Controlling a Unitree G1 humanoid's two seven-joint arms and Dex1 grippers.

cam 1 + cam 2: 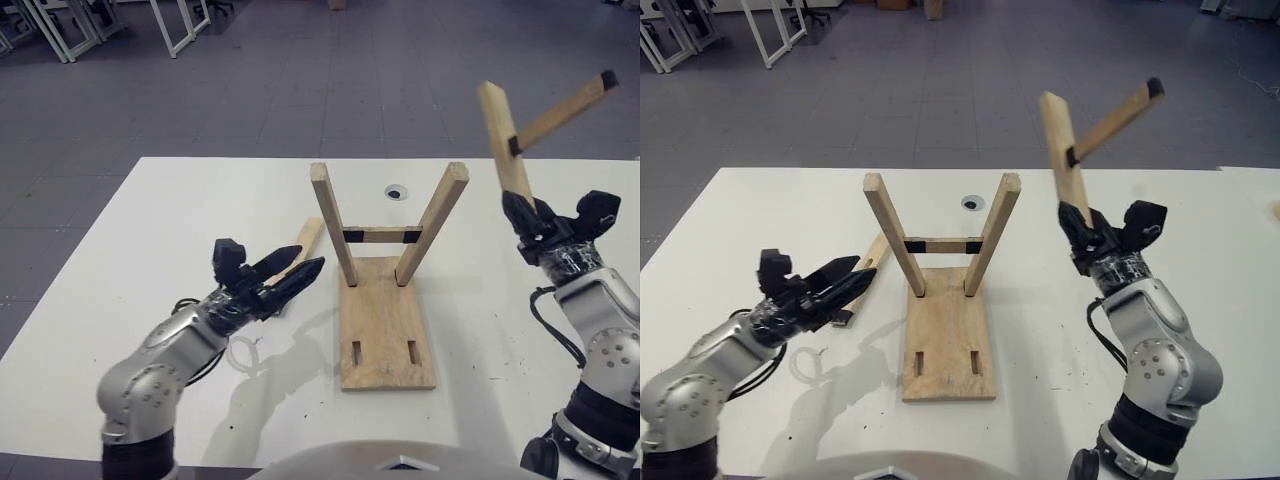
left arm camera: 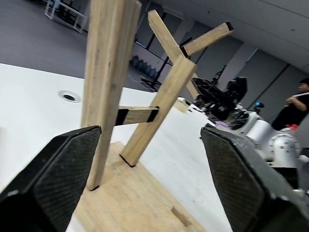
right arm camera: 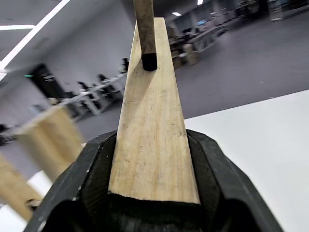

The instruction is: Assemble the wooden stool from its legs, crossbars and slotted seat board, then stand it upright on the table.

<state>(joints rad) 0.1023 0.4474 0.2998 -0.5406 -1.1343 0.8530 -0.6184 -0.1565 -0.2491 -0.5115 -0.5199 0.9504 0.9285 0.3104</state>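
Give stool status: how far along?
Done: two legs with a crossbar stand in the far slots of the board. In hand: right gripper holds a third leg with a second crossbar. To do: near slots empty, loose leg by the open left gripper, stool not yet upright.

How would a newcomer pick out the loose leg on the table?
On the white table, find the seat board lying flat in the middle. Left of it, just past the left pincer, is the loose leg. It is the only leg lying down: the upright legs stand in the board, and the raised leg is in the right pincer.
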